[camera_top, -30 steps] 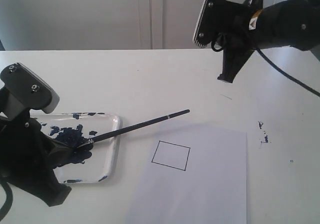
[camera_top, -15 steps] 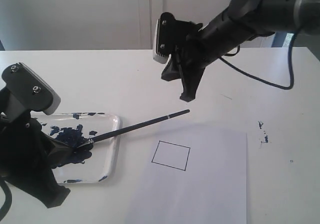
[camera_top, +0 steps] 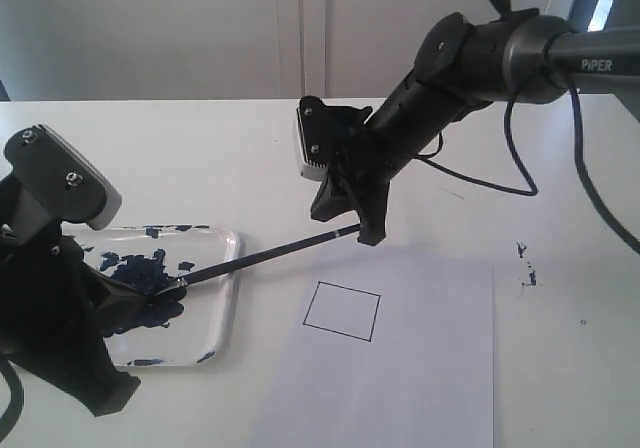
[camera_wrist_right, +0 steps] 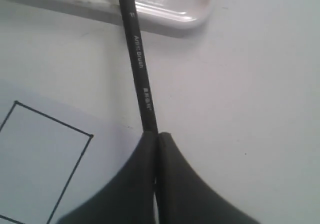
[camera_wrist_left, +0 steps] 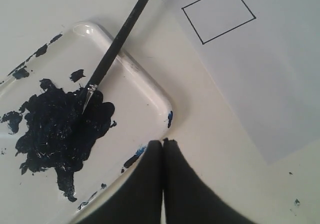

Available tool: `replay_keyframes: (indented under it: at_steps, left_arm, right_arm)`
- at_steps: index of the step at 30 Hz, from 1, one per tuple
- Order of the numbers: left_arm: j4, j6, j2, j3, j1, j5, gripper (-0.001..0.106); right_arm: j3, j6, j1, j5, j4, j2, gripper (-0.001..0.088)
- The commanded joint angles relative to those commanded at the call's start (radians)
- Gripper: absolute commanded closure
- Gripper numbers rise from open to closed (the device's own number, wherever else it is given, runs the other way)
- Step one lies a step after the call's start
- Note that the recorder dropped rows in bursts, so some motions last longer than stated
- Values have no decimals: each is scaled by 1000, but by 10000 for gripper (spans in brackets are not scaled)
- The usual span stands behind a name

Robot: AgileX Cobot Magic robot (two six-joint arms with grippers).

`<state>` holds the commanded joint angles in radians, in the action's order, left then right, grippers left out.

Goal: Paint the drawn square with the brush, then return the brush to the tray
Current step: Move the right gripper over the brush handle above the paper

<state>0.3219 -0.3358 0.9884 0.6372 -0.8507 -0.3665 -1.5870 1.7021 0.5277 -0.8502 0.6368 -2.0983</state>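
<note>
The brush [camera_top: 270,255] lies with its blue tip in the paint blob of the clear tray [camera_top: 232,268] and its black handle resting over the rim toward the paper. My right gripper [camera_top: 368,234] is shut, its tips right over the handle's far end; in the right wrist view the brush [camera_wrist_right: 137,59] runs under the closed tips [camera_wrist_right: 158,134], with nothing between them. The drawn square [camera_top: 342,311] is white inside. My left gripper [camera_wrist_left: 162,142] is shut and empty beside the tray's corner [camera_wrist_left: 167,106].
The white paper sheet [camera_top: 430,368] lies at the front right of the tray. Small blue paint specks [camera_top: 525,266] dot the table to the right of it. A pale wall runs behind the table.
My right arm has swung from high at the back right down and leftward to the brush's handle end. The left arm, brush and tray have stayed put.
</note>
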Motion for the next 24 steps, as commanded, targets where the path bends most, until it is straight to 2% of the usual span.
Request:
replay_keyframes:
  at_steps: [4, 6, 8, 11, 12, 16, 20, 24]
  left_arm:
    - [0, 0, 0, 0, 0, 4, 1053]
    - [0, 0, 0, 0, 0, 4, 1053]
    - [4, 0, 0, 0, 0, 4, 1053]
    - [12, 0, 0, 0, 0, 4, 1053]
    - [12, 0, 0, 0, 0, 4, 1053]
    - [21, 0, 0, 0, 0, 2, 1053]
    - [27, 0, 0, 0, 0, 0, 1053]
    - [27, 0, 0, 0, 0, 0, 1053]
  right_arm:
    - [0, 0, 13, 87, 0, 0, 866]
    - [0, 26, 26, 109, 0, -2, 829]
    - [0, 28, 49, 103, -4, -9, 711]
    - [0, -20, 74, 89, -3, -9, 412]
    - [0, -47, 74, 85, -5, -9, 384]
    - [0, -94, 72, 76, -18, 0, 483]
    - [4, -109, 72, 142, -13, 2, 487]
    - [4, -141, 72, 139, -2, 2, 487]
